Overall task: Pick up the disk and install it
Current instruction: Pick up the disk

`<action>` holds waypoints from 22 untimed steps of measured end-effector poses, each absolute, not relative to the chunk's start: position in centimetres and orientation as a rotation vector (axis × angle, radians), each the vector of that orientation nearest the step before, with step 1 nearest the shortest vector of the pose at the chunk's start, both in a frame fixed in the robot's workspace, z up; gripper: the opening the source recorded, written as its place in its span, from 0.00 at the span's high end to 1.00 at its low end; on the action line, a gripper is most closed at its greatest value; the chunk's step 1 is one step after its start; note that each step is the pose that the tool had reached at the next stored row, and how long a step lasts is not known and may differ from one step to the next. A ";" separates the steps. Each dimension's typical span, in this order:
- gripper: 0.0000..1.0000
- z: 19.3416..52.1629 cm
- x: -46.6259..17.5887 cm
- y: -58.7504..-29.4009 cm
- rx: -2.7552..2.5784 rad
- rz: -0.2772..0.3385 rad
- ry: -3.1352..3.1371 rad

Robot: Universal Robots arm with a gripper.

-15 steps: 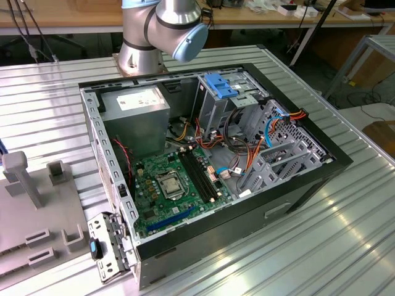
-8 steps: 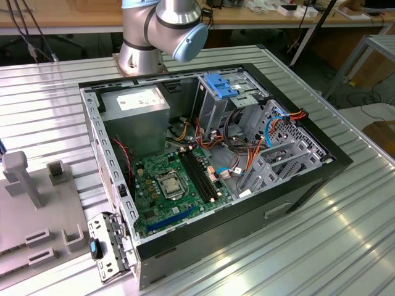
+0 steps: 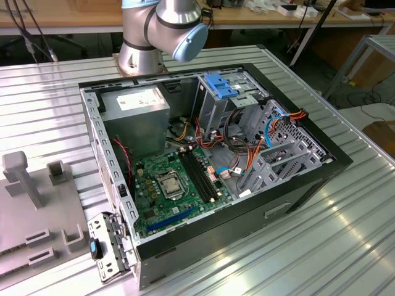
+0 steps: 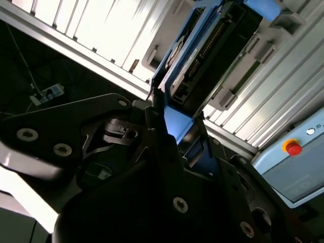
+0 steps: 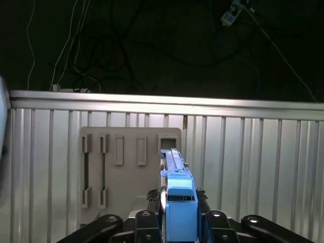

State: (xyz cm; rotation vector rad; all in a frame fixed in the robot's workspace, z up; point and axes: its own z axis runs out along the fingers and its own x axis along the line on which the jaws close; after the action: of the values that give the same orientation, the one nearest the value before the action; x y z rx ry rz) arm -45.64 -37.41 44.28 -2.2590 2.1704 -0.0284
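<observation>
The disk (image 5: 174,167) is a flat drive with a bright blue carrier rail, seen edge-on in the first wrist view. My gripper (image 5: 178,197) is shut on it, one black finger (image 5: 153,202) against each side. In the second wrist view the disk (image 4: 202,45) sticks out beyond the gripper (image 4: 174,121), its silver face and dark connector edge showing. Below it, at some distance, lies a grey fixture plate (image 5: 129,152) with several slots. In the exterior view the open computer case (image 3: 210,160) lies on its side with its metal drive cage (image 3: 290,154) toward the exterior view's right.
Inside the case are a power-supply box (image 3: 136,102), a green motherboard (image 3: 173,191), loose cables (image 3: 241,142) and a blue bracket (image 3: 222,86) on the cage. The arm's base (image 3: 160,31) stands behind the case. A grey fixture with posts (image 3: 37,203) sits at the exterior view's left. A box with a red button (image 4: 292,148) sits nearby.
</observation>
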 end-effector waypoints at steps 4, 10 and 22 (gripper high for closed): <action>0.63 45.7 -45.6 -37.4 -2.259 -0.028 2.170; 0.63 47.7 -45.6 -37.4 -2.259 -0.028 2.170; 0.63 51.4 -45.6 -37.4 -2.259 -0.028 2.170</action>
State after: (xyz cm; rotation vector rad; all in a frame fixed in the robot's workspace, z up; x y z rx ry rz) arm -45.64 -37.41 51.37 -2.2590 2.1703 -0.0284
